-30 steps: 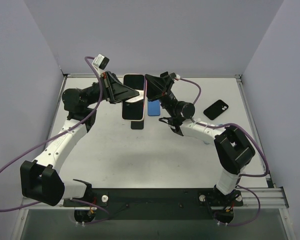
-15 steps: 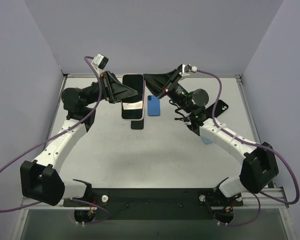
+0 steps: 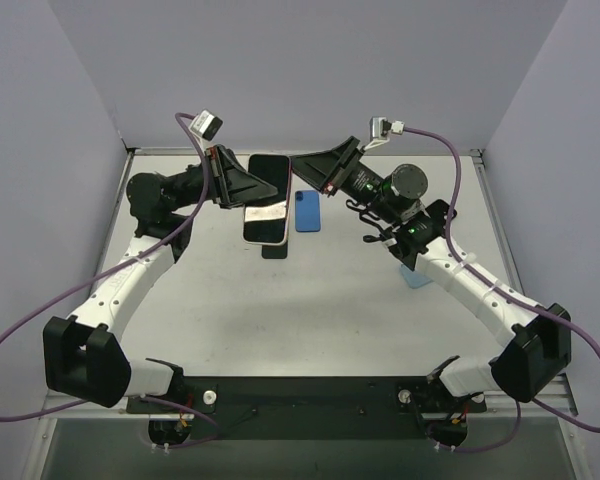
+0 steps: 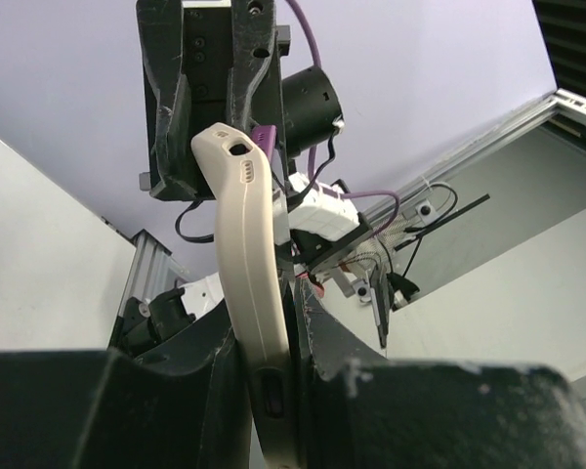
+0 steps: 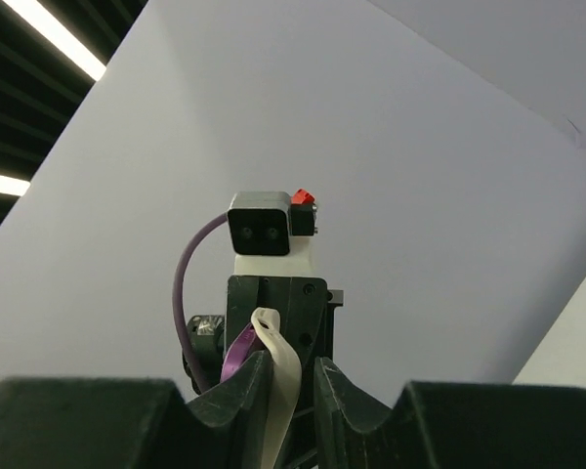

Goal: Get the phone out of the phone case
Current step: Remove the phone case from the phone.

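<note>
The phone point(image 3: 270, 172) in its cream case point(image 3: 266, 228) is held up above the table's far middle, screen facing the top camera. My left gripper point(image 3: 265, 192) is shut on it from the left; in the left wrist view the cream case edge point(image 4: 244, 244) is clamped between the jaws of this gripper point(image 4: 270, 391). My right gripper point(image 3: 298, 165) meets the phone's upper right edge. In the right wrist view a bent cream case edge point(image 5: 278, 363) sits between that gripper's point(image 5: 291, 386) nearly closed jaws.
A blue phone-shaped item point(image 3: 308, 211) lies flat just right of the held phone. A dark item point(image 3: 274, 251) lies under the held phone. A black phone or case point(image 3: 443, 213) lies at the right, partly behind my right arm. A pale blue item point(image 3: 413, 277) lies under that arm.
My right arm swung its elbow out to the right, with its gripper staying at the phone's upper right edge. The phone's upper face stayed dark. The left arm barely moved.
</note>
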`<state>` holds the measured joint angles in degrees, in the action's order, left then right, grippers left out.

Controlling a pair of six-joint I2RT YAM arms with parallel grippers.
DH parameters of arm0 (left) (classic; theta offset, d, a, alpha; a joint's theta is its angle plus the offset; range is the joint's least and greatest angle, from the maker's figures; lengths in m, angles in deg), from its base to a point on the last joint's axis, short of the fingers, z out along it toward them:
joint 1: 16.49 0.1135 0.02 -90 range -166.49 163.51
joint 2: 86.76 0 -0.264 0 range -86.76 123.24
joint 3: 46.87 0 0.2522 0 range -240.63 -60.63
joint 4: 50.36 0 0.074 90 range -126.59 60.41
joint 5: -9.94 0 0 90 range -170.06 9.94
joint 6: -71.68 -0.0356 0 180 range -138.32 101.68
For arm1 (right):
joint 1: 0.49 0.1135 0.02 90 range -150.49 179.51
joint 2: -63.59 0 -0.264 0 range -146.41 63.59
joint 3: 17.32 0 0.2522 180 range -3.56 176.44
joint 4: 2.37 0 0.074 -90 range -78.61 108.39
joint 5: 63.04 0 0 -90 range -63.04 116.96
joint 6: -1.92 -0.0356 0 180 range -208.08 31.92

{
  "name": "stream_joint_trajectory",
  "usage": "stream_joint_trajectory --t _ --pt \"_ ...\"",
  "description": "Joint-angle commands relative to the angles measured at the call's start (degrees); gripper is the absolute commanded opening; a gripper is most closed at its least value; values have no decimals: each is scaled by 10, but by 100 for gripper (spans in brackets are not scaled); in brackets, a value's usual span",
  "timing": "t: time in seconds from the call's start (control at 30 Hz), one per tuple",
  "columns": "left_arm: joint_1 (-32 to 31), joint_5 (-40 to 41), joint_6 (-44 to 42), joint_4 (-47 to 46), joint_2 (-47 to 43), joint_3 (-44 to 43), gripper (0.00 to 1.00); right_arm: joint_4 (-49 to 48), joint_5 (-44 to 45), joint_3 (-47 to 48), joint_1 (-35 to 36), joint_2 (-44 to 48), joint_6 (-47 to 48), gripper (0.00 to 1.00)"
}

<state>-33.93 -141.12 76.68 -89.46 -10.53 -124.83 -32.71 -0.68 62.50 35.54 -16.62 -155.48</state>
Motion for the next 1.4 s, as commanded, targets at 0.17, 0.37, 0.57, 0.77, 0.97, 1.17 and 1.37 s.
stream_joint_trajectory --t 0.17,0.37,0.57,0.77,0.97,1.17,1.37 --pt "-38 126 -9 -289 -24 -73 0 435 -240 -64 44 -80 199 26" --pt "-38 129 0 -298 -7 -65 0 462 -253 -41 61 -96 220 27" --pt "-38 131 -3 -295 0 -55 0 446 -262 -35 68 -100 206 1" --pt "-38 118 -67 -224 -6 -18 0 457 -226 -26 59 -87 197 0" --pt "-38 100 -77 -193 26 44 10 476 -132 -49 22 -75 172 0" --pt "-30 84 -155 -90 38 97 60 515 -27 -56 -5 -59 164 0" --pt "-30 82 -299 169 33 123 85 601 42 -14 -18 -51 212 0"
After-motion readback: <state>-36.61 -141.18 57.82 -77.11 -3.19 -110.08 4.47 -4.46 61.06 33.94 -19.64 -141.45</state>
